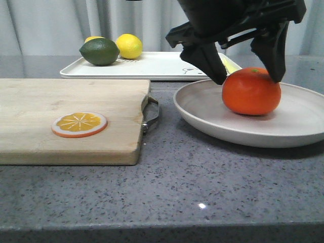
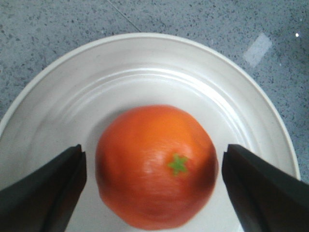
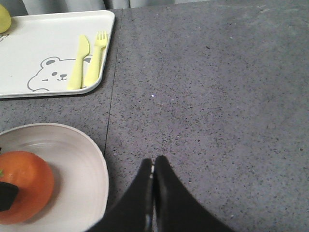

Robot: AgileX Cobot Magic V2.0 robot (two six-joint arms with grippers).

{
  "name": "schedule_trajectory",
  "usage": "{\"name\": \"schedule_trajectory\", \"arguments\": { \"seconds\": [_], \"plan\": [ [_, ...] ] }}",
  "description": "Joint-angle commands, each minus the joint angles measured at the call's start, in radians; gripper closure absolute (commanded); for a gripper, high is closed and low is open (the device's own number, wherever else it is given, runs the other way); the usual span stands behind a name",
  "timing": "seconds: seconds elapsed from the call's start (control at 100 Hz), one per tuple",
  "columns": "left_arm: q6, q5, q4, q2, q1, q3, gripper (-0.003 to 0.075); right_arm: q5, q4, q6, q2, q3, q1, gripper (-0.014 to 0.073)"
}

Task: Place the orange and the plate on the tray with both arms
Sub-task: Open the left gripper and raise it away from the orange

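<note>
Left gripper [image 1: 248,78]: I am hovering it over the orange [image 1: 251,91], jaws spread wide, one finger on each side of the fruit. In the left wrist view the fingers [image 2: 46,191] are flanking the orange [image 2: 155,166] with a gap on both sides, so I am judging no contact any more. The spread looks chosen to release the fruit after setting it down.

The orange is sitting in the plate [image 1: 202,109], right of centre in the front frame, stem mark up. The plate is resting on the desk [image 1: 167,192], its far rim just beside the near edge of the tray [image 1: 152,68]. The tray is lying in the upper middle of the front frame, behind the plate. I am reading the orange as already placed in the plate, and the plate as not yet moved.

Right gripper [image 3: 153,179]: jaws are pressed together, holding nothing, pointing at bare desk just beside the plate's rim [image 3: 99,162]. I judge it is waiting there so it can take the rim with the fruit left in the plate.

Tray contents: a lime [image 1: 99,51] and two lemons [image 1: 129,46] at its left end, a yellow knife [image 3: 78,63] and fork [image 3: 95,59] beside the bear drawing. The middle looks free for the plate.

Cutting board [image 1: 71,121] with an orange slice [image 1: 79,124] is occupying the left of the front frame, apart from the work.
</note>
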Motion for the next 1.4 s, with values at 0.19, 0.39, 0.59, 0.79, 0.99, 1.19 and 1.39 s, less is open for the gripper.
{"name": "schedule_trajectory", "arguments": {
  "seconds": [0.19, 0.39, 0.59, 0.79, 0.99, 1.19, 1.39],
  "plan": [
    [0.001, -0.007, -0.024, -0.055, -0.008, -0.065, 0.0163, -0.066, -0.002, -0.003, 0.001, -0.036, 0.005, 0.0654],
    [0.001, 0.094, -0.003, -0.065, -0.006, -0.142, 0.0194, -0.066, -0.002, -0.003, 0.001, -0.036, 0.005, 0.0654],
    [0.001, 0.119, 0.055, -0.105, -0.006, -0.142, 0.0366, -0.038, -0.002, -0.003, 0.001, -0.036, 0.005, 0.0654],
    [0.001, 0.106, 0.112, -0.184, -0.004, -0.101, 0.0514, 0.005, -0.002, -0.003, 0.001, -0.036, 0.005, 0.0654],
    [-0.001, 0.075, 0.122, -0.3, 0.017, 0.017, 0.0594, 0.029, -0.002, -0.003, 0.001, -0.04, 0.005, 0.0654],
    [-0.009, -0.002, 0.122, -0.475, 0.056, 0.198, 0.0597, 0.124, -0.002, -0.024, 0.048, -0.101, 0.006, 0.0624],
    [-0.019, -0.05, 0.122, -0.657, 0.106, 0.392, 0.0597, 0.231, 0.0, -0.031, 0.162, -0.212, 0.044, 0.0408]
  ]
}}
